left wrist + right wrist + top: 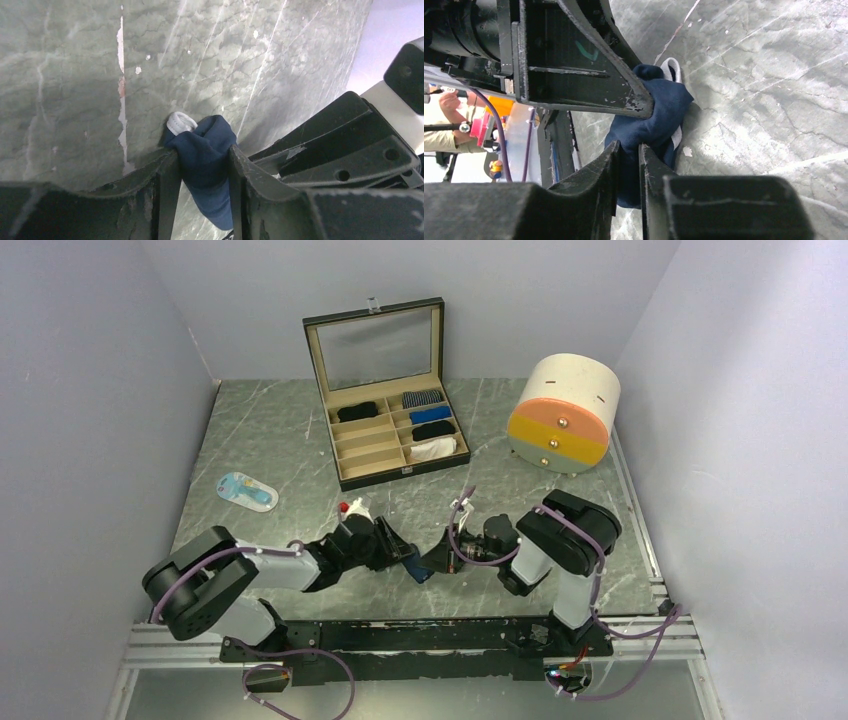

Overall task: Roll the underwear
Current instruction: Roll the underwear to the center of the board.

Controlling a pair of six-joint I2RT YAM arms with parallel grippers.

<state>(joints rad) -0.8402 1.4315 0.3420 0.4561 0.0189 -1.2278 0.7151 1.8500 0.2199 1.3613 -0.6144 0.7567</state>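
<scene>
While the navy underwear lay bunched on the table well in front of the box, the left gripper clamped it between its jaws, and the right gripper pinched a fold, jaws nearly closed.

Navy underwear, bunched, white trim showing
</scene>
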